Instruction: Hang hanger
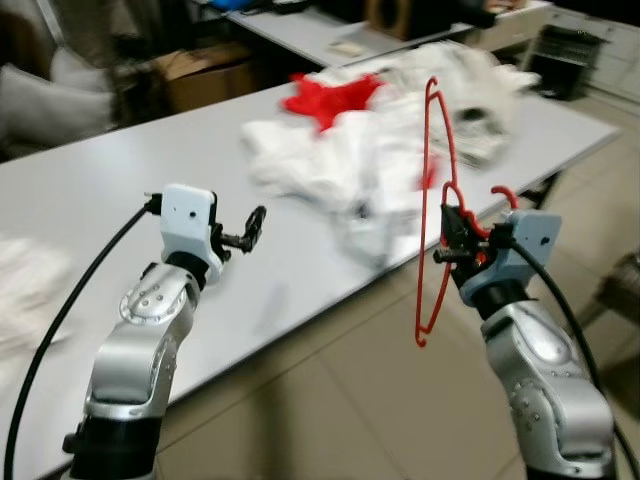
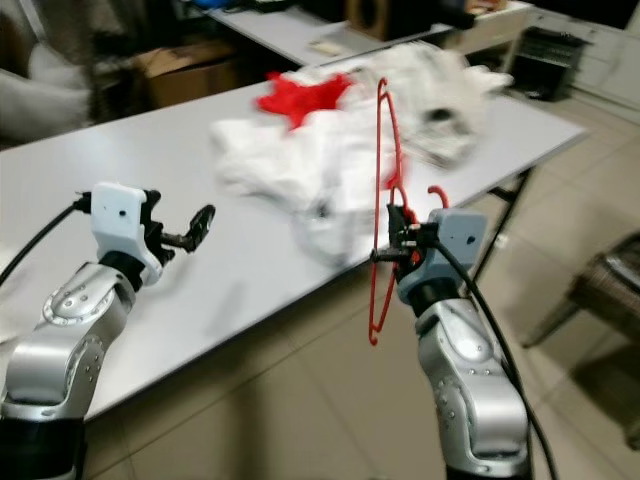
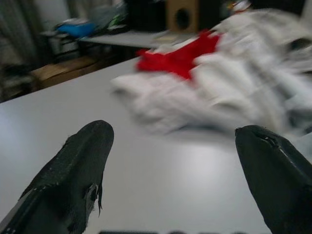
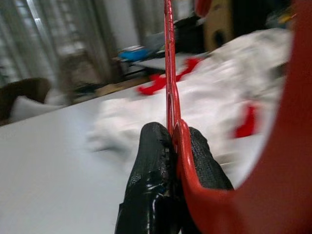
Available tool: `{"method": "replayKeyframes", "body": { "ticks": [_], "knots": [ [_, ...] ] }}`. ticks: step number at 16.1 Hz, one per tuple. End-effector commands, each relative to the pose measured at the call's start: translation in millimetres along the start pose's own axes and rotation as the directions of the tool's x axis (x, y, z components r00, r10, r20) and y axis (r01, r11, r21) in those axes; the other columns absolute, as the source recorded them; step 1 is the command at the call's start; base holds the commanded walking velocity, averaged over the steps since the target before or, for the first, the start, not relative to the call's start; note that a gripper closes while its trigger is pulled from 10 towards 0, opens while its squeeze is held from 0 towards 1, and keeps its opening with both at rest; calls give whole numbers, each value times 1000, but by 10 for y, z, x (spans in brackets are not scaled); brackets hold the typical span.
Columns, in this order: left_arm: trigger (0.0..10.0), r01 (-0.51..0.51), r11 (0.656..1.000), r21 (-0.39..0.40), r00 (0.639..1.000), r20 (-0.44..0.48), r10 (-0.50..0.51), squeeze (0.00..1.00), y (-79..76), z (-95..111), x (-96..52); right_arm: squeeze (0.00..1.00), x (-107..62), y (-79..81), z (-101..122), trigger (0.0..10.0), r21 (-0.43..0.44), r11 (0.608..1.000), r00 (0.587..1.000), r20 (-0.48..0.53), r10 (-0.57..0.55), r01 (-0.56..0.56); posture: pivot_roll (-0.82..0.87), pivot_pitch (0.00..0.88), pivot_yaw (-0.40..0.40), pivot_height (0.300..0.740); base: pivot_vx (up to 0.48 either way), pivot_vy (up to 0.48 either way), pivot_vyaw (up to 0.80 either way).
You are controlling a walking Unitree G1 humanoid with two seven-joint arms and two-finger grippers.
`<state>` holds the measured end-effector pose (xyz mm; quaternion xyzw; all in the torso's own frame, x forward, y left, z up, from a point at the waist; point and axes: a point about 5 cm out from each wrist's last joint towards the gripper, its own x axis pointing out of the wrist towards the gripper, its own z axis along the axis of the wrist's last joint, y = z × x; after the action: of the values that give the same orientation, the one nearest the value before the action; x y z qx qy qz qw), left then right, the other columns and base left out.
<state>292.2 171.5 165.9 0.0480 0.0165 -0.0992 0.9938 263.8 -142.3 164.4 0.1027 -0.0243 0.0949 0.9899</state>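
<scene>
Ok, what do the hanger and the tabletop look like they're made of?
Red hanger: probably moulded plastic, since it's thin, evenly coloured and slightly glossy; coated wire is possible. The right end effector is shut on it. Table: smooth pale grey with a soft sheen, likely laminate.

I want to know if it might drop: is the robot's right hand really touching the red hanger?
Touching. The right wrist view shows the right gripper with its two black fingers pressed against both sides of the red hanger.
</scene>
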Motion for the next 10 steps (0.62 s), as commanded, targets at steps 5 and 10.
{"method": "replayKeyframes", "body": {
  "ticks": [5, 10],
  "knots": [
    [10000, 21, 1000, 3, 1000, -3, -21, 0, -123, -8, -29, 0, -28, -2, 6, 10000, -20, 1000, 1000, 2, 8, -8, -104, 26, 44, 740, 0, 456, 0],
    [10000, -2, 1000, -6, 1000, 9, 2, 0, -104, -9, -59, 0, -32, -2, 6, 10000, -49, 999, 1000, 8, 8, -7, -116, 14, 69, 740, 0, 365, 0]
  ]
}}
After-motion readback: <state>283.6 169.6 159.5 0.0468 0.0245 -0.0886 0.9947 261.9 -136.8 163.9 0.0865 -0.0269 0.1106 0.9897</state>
